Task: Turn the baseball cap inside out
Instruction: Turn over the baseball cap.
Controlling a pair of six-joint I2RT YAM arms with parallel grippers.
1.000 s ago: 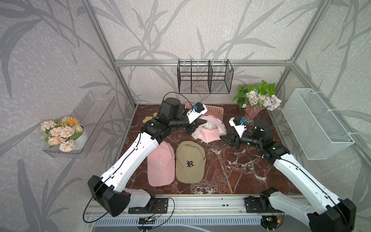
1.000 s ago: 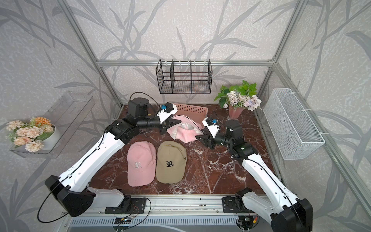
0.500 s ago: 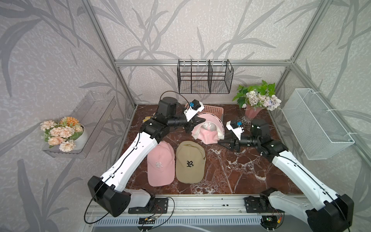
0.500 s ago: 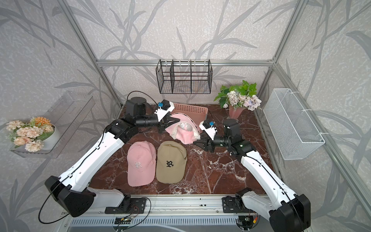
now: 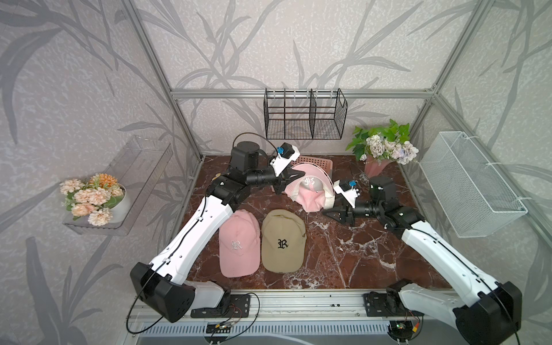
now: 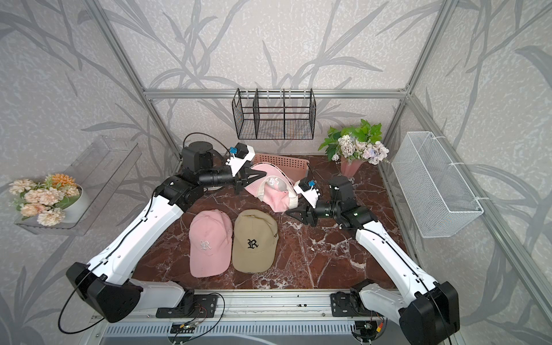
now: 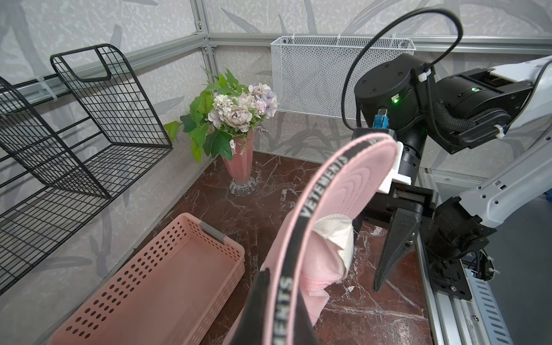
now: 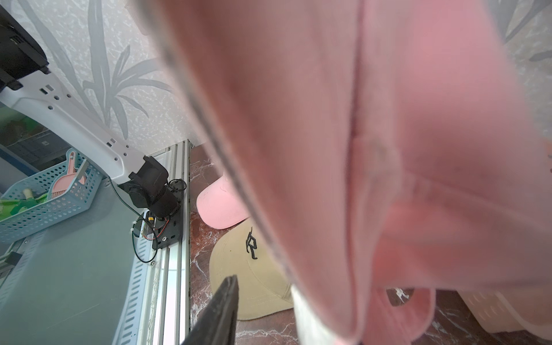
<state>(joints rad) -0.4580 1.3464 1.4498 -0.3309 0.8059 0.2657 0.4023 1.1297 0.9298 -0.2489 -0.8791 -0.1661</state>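
The baseball cap [image 5: 310, 191] [image 6: 276, 194] is pink with a black lettered band along its brim edge, and it hangs above the table at the back. My left gripper [image 5: 294, 176] [image 7: 280, 286] is shut on the brim [image 7: 352, 185]. The crown [image 8: 388, 149] sags down with white lining showing. My right gripper [image 5: 327, 206] [image 6: 294, 209] sits low at the crown's right side, open. One of its fingers [image 8: 221, 310] stands clear of the fabric. The other is hidden behind the cap.
A pink cap [image 5: 239, 242] and a tan cap [image 5: 282, 239] lie side by side near the table's front. A pink perforated basket [image 7: 167, 283] sits at the back wall, with a flower vase [image 5: 379, 149] at the back right. A black wire rack [image 5: 304, 116] and a white mesh basket [image 5: 469, 185] hang on the walls.
My right gripper has moved left and lower, in under the cap's crown, and its jaws have narrowed a little. The left gripper still holds the brim in nearly the same place.
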